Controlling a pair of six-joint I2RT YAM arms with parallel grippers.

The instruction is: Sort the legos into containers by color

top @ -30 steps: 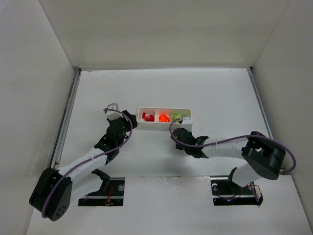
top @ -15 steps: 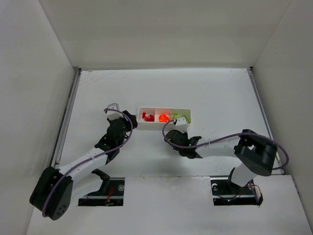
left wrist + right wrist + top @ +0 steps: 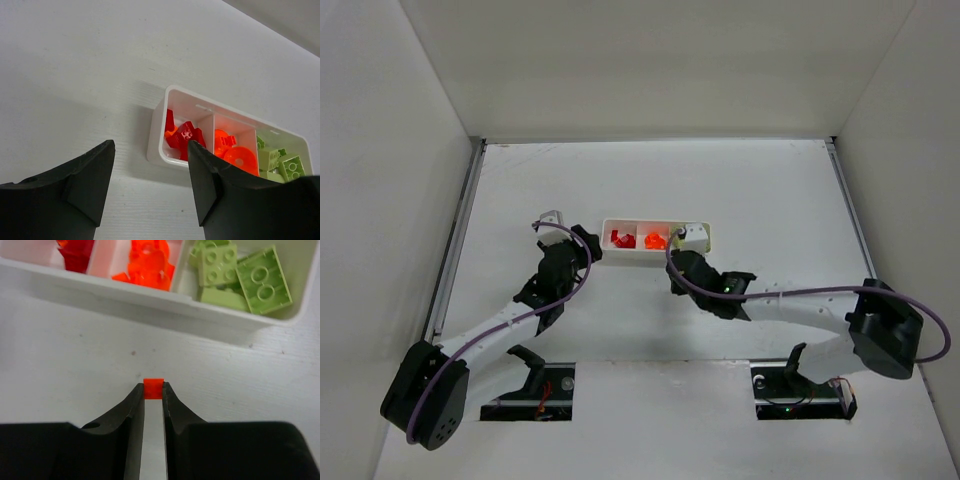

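The white three-compartment tray (image 3: 632,258) lies mid-table; it also shows in the left wrist view (image 3: 156,130) and the right wrist view (image 3: 150,299). Red legos (image 3: 184,139) fill its left cell, orange legos (image 3: 149,262) the middle, pale green legos (image 3: 240,275) the right. My right gripper (image 3: 153,388) is shut on a small orange lego (image 3: 153,389) at its fingertips, just above the table in front of the tray. In the top view the right gripper (image 3: 681,250) covers the tray's right cell. My left gripper (image 3: 150,160) is open and empty, left of the tray's left end.
White walls enclose the table on three sides. A metal rail (image 3: 455,240) runs along the left edge. Both arm bases (image 3: 535,385) sit at the near edge.
My right gripper has swung forward and to the right, up off the table in front of the tray, with the arm stretching out. The left arm has not moved.
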